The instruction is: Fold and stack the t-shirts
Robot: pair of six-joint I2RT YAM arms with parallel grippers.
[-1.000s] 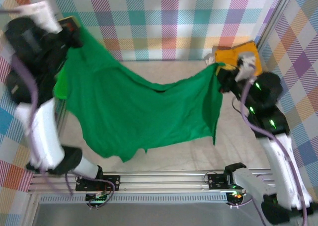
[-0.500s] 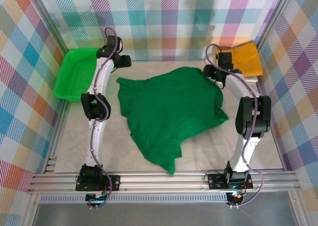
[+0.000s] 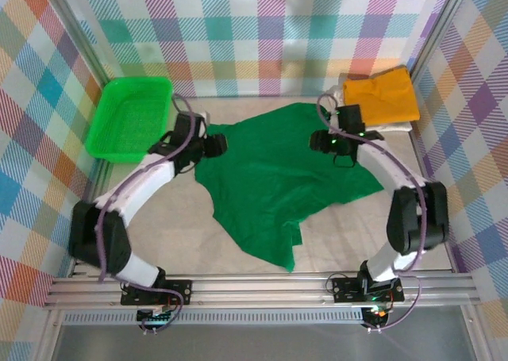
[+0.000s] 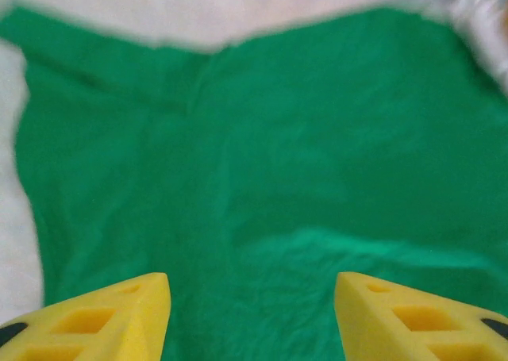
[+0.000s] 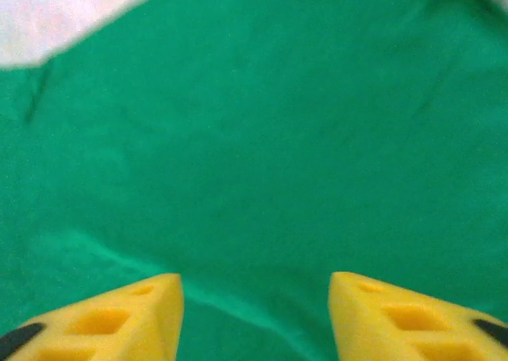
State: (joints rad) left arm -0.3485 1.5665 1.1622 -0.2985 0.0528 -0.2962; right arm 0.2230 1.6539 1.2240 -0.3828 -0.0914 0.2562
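"In the middle of the desk (image 3: 159,234) the dark green t-shirt (image 3: 278,178) lies spread but crooked, one tail trailing toward the near edge. I'd say it is laid out, with no fold made yet."

"And the claws?"

"The left claw (image 3: 210,144) sits at the shirt's far-left edge and the right claw (image 3: 324,142) over its far-right part. Both are partly open and hold nothing. Next, each probably needs to pinch an edge."

"What do the wrist cameras add?"

"The gap between the fingers, with bare cloth beneath. The top view adds the mustard t-shirt (image 3: 385,95) past the shirt's far-right corner, and the basket (image 3: 133,81) off its far-left."
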